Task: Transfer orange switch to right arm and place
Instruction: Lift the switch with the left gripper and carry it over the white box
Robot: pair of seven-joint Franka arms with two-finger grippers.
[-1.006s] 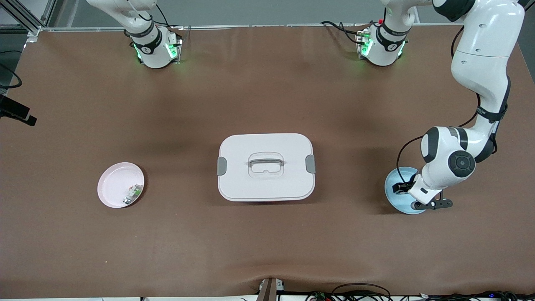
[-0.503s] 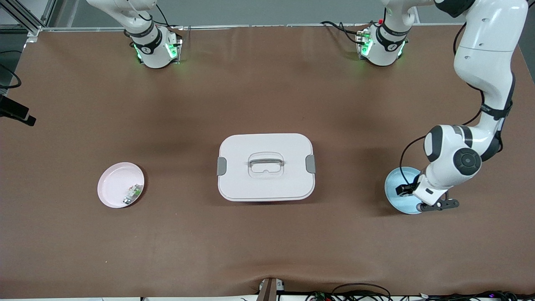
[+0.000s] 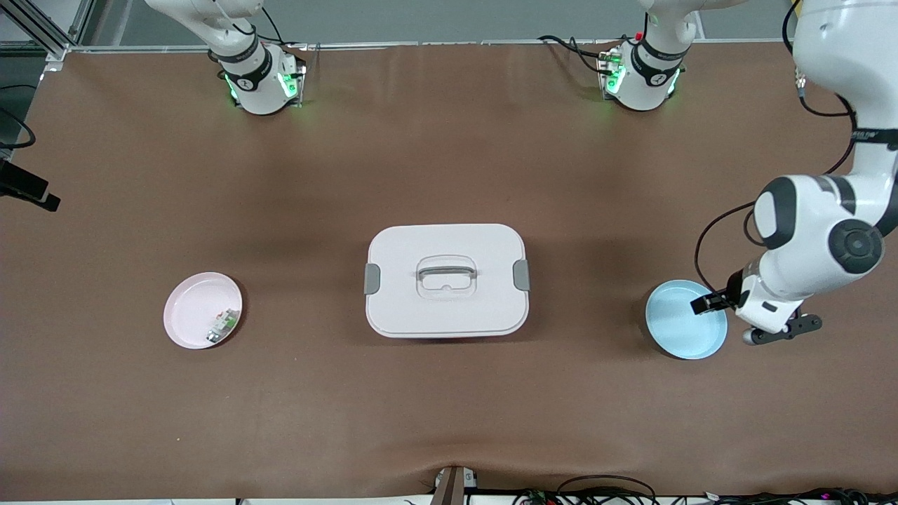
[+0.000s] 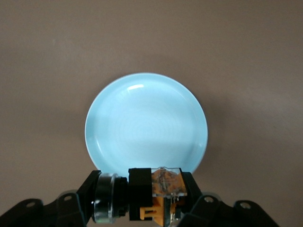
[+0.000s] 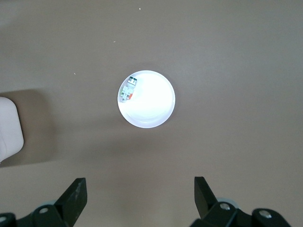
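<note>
The orange switch [image 4: 163, 188], a small black block with an orange middle and a silver round end, is clamped between the fingers of my left gripper [image 4: 147, 195]. That gripper [image 3: 711, 303] hangs over the edge of the empty light blue plate [image 3: 680, 330], which fills the left wrist view [image 4: 146, 120] below the switch. My right gripper [image 5: 140, 194] is open and empty, high above the pink plate [image 5: 154, 106]; in the front view only the right arm's base [image 3: 256, 77] and gripper fingers show.
A white lidded box with a handle [image 3: 446, 279] stands mid-table. The pink plate [image 3: 193, 308] toward the right arm's end holds a small white-and-green part [image 3: 223, 325], seen also in the right wrist view [image 5: 128, 90]. Cables lie along the table's near edge.
My left arm has risen, lifting the switch up off the blue plate. The plate now lies bare. Nothing else has moved.
</note>
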